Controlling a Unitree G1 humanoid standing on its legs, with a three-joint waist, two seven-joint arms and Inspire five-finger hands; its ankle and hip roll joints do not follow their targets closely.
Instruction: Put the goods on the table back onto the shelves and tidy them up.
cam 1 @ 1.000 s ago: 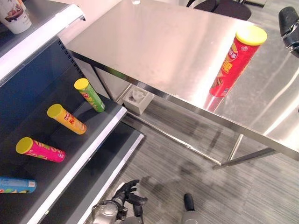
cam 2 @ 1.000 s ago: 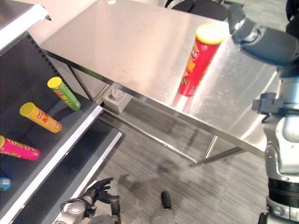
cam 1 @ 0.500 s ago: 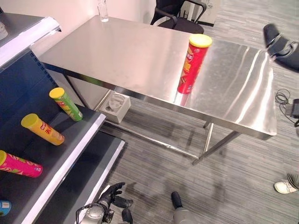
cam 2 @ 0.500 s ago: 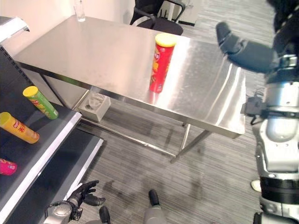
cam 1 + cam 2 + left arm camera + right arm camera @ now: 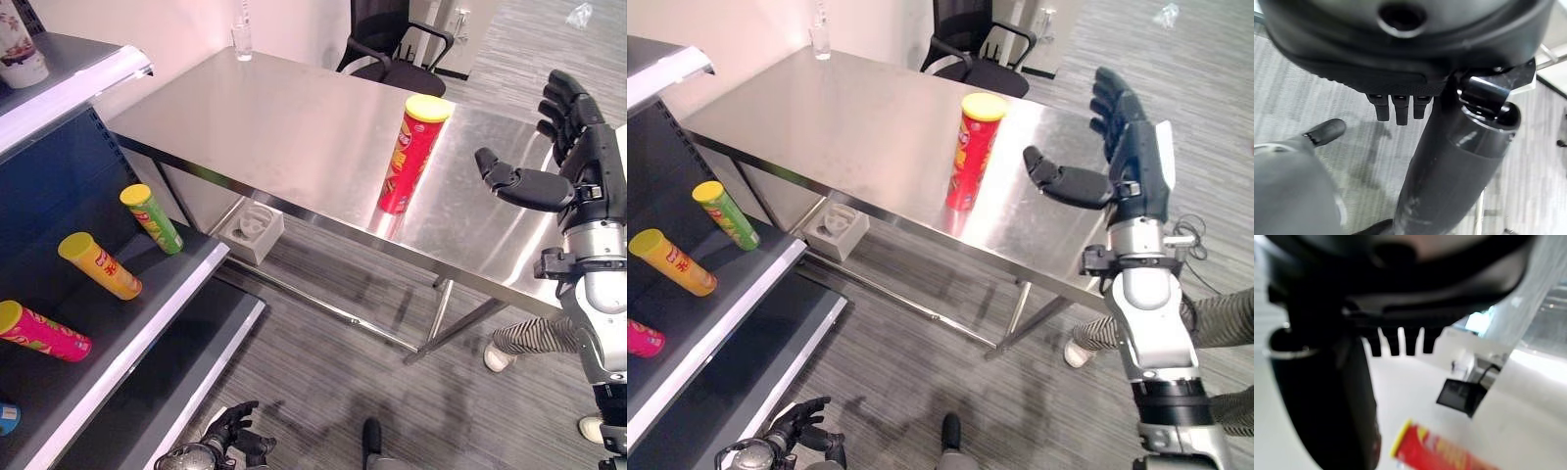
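Observation:
A tall red can with a yellow lid (image 5: 413, 155) stands upright on the steel table (image 5: 294, 127), near its front edge. My right hand (image 5: 571, 147) hangs open in the air to the right of the can and apart from it, thumb (image 5: 1063, 180) pointing toward it. The right wrist view has the red can (image 5: 1440, 451) past the straight fingers (image 5: 1400, 341). My left hand (image 5: 232, 446) is low by the floor, open and holding nothing. A green can (image 5: 152, 218), an orange can (image 5: 100, 265) and a pink can (image 5: 44, 332) stand on the dark shelf (image 5: 157, 323) at the left.
A blue can (image 5: 5, 418) stands at the shelf's left end, and a white cup (image 5: 20, 51) stands on the upper shelf. A glass (image 5: 242, 39) stands at the table's far corner, a black chair (image 5: 397, 57) behind. A white box (image 5: 252, 227) sits under the table. A person's striped leg (image 5: 534, 336) stands at the right.
The camera has shifted. My right hand has come down from the upper right and now hangs spread beside the red can. The can stays where it was on the table.

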